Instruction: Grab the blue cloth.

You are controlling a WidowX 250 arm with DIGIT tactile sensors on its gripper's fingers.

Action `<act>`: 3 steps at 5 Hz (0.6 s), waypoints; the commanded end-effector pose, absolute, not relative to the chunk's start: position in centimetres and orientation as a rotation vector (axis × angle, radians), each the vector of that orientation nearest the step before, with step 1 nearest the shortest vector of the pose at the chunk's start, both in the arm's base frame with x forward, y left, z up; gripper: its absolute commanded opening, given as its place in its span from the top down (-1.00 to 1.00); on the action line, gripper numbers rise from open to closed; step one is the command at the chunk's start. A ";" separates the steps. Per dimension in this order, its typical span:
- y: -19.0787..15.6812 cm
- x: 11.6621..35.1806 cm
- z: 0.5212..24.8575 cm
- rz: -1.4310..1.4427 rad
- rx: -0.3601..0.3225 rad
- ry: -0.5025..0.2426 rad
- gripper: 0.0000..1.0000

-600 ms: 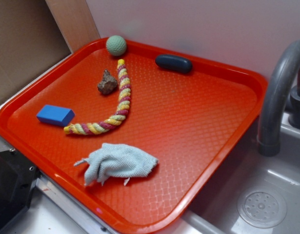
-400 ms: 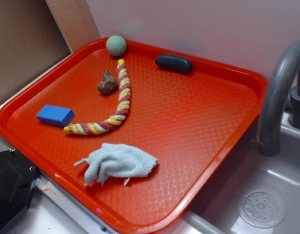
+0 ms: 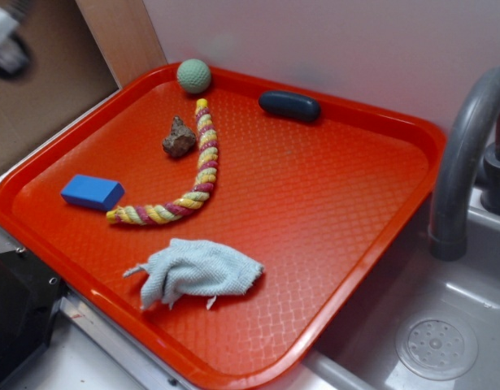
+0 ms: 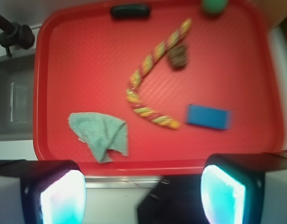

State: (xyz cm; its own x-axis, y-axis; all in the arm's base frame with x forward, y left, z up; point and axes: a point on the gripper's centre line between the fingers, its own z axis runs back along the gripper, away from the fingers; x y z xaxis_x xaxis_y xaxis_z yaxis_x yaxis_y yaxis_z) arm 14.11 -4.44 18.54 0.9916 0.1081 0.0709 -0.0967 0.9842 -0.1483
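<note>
Approaching is the step in hand, to my judgement; the gripper (image 4: 142,189) hangs high above the near edge of the red tray (image 3: 412,134), its two pale pads wide apart with nothing between them, so it is released and empty; in the exterior view only a blurred bit of the arm (image 3: 7,36) shows at the top left corner, well apart from everything on the tray. The blue cloth (image 3: 197,270) lies crumpled and flat on the tray floor near the front edge, a little left of the middle, touching no other object; in the wrist view it sits toward the lower left, off to one side of the gap between the pads. The next move calls, I judge, for a shift sideways until the cloth is centred under the open jaws, then a descent onto its bunched middle, where a fold can be pinched; a grip at a frayed corner might slip.

Going by size, the tray is the one container that holds things; beside it, to the right, a grey sink (image 3: 445,341) with a curved faucet (image 3: 459,162) holds nothing visible but its drain. On the tray lie the striped rope (image 3: 197,166), curving from the back edge toward the left; the cloth; a dark oblong object (image 3: 289,106) by the back rim; a blue block (image 3: 93,192) near the left edge; a green ball (image 3: 193,75) at the back left corner; a brown rock (image 3: 179,138) just beside the rope.
</note>
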 end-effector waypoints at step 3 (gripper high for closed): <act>-12.2 14.2 2.8 -0.122 0.054 0.012 -1.00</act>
